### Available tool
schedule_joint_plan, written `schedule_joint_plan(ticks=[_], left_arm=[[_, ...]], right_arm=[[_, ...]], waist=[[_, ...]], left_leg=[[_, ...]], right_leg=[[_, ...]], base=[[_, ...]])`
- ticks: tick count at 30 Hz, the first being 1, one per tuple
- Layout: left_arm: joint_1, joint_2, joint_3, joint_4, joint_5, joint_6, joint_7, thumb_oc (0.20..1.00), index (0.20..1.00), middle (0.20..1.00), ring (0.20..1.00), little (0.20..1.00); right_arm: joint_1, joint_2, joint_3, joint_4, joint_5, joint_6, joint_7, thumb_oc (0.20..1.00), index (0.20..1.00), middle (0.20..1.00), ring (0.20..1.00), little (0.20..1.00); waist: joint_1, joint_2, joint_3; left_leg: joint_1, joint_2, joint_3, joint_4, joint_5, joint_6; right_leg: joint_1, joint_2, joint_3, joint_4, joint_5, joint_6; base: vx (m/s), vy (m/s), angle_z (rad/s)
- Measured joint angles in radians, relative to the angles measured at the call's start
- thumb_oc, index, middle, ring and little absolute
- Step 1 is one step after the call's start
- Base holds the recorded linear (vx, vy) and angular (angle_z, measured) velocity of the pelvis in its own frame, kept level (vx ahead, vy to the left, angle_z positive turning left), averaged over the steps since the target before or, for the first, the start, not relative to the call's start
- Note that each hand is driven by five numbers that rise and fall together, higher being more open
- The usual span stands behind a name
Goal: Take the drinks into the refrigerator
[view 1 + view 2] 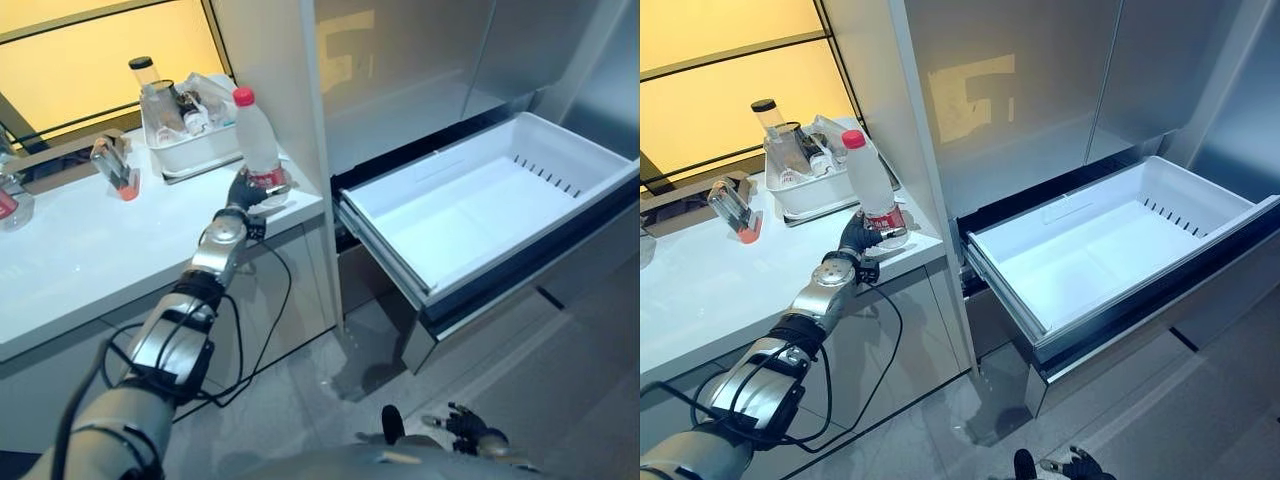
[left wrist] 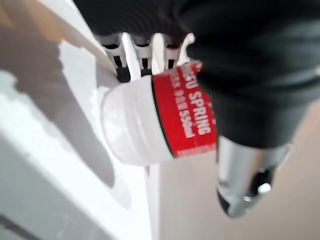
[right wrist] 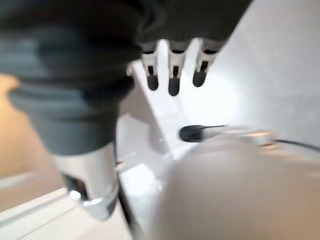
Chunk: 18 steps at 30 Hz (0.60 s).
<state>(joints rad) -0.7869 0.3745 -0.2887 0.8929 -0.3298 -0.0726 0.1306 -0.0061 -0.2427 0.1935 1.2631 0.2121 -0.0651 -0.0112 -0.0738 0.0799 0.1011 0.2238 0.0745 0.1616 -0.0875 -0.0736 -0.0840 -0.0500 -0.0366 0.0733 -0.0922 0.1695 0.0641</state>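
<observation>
A clear water bottle (image 1: 258,140) with a red cap and red label stands at the right end of the white counter (image 1: 80,260). My left hand (image 1: 243,192) is open round its lower part; the left wrist view has the fingers (image 2: 142,55) past the bottle (image 2: 150,120) and the thumb on its other side. To the right, the refrigerator's white drawer (image 1: 385,245) is pulled out, with nothing inside it. My right hand (image 1: 468,428) hangs low near the floor, fingers (image 3: 172,70) straight, holding nothing.
A white tub (image 1: 190,150) with jars and glasses sits just behind the bottle. A small glass container (image 1: 115,165) with an orange base lies further left. The steel refrigerator doors (image 1: 420,60) above the drawer are closed. A white upright panel separates counter and refrigerator.
</observation>
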Motion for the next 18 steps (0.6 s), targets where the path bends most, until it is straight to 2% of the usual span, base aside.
schedule_joint_plan(ticks=[5, 6, 7, 9, 18], left_arm=[[0.001, -0.012, 0.014, 0.009, 0.002, -0.001, 0.020, 1.000, 1.000, 1.000, 1.000, 1.000], [0.001, -0.013, 0.014, 0.009, 0.002, -0.004, 0.021, 0.853, 0.853, 0.853, 0.853, 0.853], [0.001, -0.022, 0.017, 0.001, 0.001, -0.005, 0.026, 0.369, 0.369, 0.369, 0.369, 0.369], [0.001, -0.049, 0.035, -0.006, -0.005, -0.023, 0.041, 0.200, 0.200, 0.200, 0.200, 0.200], [-0.003, -0.139, 0.018, -0.045, -0.069, -0.048, 0.069, 0.200, 0.200, 0.200, 0.200, 0.200]], right_arm=[[0.009, 0.001, 0.001, -0.004, 0.000, -0.001, -0.001, 1.000, 1.000, 1.000, 1.000, 1.000], [0.009, 0.001, 0.001, -0.004, 0.000, -0.001, -0.001, 1.000, 1.000, 1.000, 1.000, 1.000], [0.010, 0.000, 0.000, -0.005, 0.001, -0.003, -0.002, 1.000, 1.000, 1.000, 1.000, 1.000], [0.016, 0.000, 0.000, -0.004, 0.001, -0.008, -0.010, 1.000, 1.000, 1.000, 1.000, 1.000], [0.019, 0.002, -0.007, -0.006, 0.019, -0.017, -0.021, 1.000, 1.000, 1.000, 1.000, 1.000]], waist=[[-0.021, 0.000, 0.001], [-0.022, 0.001, 0.001], [-0.023, 0.001, 0.001], [-0.023, 0.002, 0.002], [-0.024, -0.001, 0.012]], left_leg=[[0.001, -0.002, 0.005, -0.001, -0.001, 0.001], [-0.001, 0.000, 0.006, -0.001, -0.002, 0.003], [-0.009, 0.000, 0.007, -0.001, -0.005, 0.007], [-0.009, -0.004, 0.007, 0.000, -0.001, 0.001], [-0.014, -0.005, 0.027, 0.000, -0.005, 0.004]], right_leg=[[0.000, -0.003, 0.006, 0.000, -0.001, -0.002], [-0.001, -0.002, 0.006, 0.000, -0.001, -0.002], [-0.005, -0.003, 0.007, 0.000, -0.001, -0.002], [-0.012, -0.002, 0.008, 0.001, 0.003, 0.002], [-0.023, -0.004, 0.021, 0.001, 0.002, 0.005]], base=[[0.00, -0.004, -0.02], [-0.01, -0.012, -0.05], [0.00, 0.000, 0.00], [0.00, 0.000, 0.00], [0.00, 0.000, -0.03]])
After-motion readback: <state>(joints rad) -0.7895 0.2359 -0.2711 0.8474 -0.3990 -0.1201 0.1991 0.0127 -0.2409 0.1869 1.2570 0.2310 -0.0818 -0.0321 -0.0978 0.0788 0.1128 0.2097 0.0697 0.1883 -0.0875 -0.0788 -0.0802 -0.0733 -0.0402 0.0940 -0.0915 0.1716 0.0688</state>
